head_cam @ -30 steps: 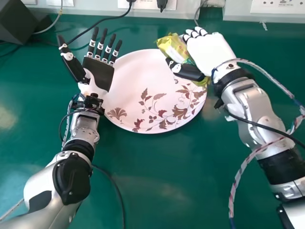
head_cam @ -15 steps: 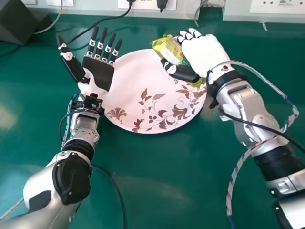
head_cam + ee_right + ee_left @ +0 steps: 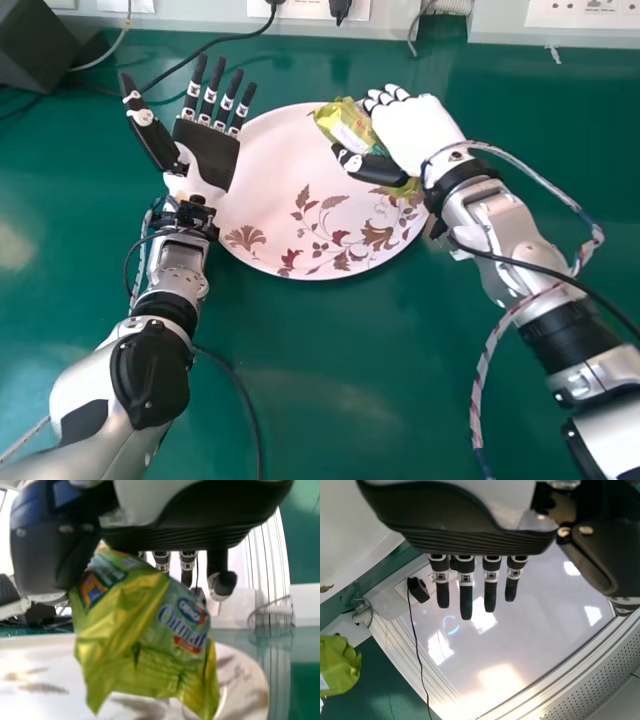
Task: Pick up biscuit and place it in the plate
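Observation:
In the head view my right hand [image 3: 415, 132] holds the yellow-green biscuit packet [image 3: 343, 124] over the back right part of the plate [image 3: 290, 190], thumb on the near side, fingers curled at the far side. The right wrist view has the packet [image 3: 145, 635] hanging below the right hand [image 3: 175, 530], pinched by the thumb, with the plate [image 3: 40, 680] beneath. My left hand [image 3: 208, 155] is held up above the table at the plate's left edge, its fingers straight and empty; in the left wrist view the left hand [image 3: 466, 580] has its fingers extended, with the packet [image 3: 339, 665] off to one side.
A dark box [image 3: 35, 45] stands at the back left of the green table [image 3: 330, 400]. Black cables [image 3: 215, 42] run behind the plate, and sockets line the back wall. A cable [image 3: 482, 380] hangs loosely beside my right arm.
My right hand has moved left and slightly toward the robot, carrying the packet farther over the plate. The left hand and plate have kept still.

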`<action>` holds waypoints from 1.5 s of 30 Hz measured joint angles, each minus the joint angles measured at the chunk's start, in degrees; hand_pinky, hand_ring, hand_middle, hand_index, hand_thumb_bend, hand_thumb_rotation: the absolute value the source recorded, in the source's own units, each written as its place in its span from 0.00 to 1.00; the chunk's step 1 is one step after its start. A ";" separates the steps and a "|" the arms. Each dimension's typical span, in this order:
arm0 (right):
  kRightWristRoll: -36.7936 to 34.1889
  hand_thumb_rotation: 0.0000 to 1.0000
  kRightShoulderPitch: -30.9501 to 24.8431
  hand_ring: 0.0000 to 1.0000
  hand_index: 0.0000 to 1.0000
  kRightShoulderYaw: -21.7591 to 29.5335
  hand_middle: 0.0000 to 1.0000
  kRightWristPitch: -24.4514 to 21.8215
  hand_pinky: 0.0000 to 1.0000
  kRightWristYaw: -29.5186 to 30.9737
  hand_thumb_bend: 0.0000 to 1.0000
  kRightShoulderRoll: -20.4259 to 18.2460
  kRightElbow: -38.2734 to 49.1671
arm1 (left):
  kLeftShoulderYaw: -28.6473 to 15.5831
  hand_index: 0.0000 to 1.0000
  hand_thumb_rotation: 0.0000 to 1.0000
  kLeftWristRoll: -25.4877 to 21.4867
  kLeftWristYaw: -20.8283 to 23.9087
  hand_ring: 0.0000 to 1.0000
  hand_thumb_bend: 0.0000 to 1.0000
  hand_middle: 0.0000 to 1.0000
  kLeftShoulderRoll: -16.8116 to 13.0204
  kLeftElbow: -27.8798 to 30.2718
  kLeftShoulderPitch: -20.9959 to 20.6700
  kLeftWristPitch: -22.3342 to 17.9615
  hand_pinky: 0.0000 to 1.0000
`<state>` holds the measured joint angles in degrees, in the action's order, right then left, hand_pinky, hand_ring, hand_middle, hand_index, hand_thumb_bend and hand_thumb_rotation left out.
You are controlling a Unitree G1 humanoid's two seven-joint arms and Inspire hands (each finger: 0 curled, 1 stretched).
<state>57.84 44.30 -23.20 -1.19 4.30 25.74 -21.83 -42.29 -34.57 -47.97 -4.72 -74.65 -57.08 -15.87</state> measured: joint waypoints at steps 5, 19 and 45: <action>0.01 0.07 0.47 0.00 0.48 -1.28 1.00 0.12 0.00 -0.83 0.48 -0.52 -2.69 | 0.01 0.96 0.25 0.03 0.26 0.83 0.98 0.91 -0.01 0.00 -0.02 -0.01 0.88; -0.35 0.07 4.29 0.00 0.48 -3.77 1.00 1.05 0.00 -3.27 0.48 -0.97 -9.41 | 0.01 0.95 0.26 0.01 0.00 0.82 0.99 0.89 0.00 0.01 -0.03 0.12 0.87; -3.85 0.07 9.14 0.00 0.48 -6.01 1.00 6.35 0.00 1.92 0.48 -0.27 -16.32 | 0.01 0.96 0.24 0.14 -0.14 0.86 0.97 0.91 0.09 0.01 -0.03 -0.09 0.92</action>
<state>53.99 53.43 -29.21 5.16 6.21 25.47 -38.15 -42.28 -34.43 -48.11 -4.63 -74.64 -57.11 -15.96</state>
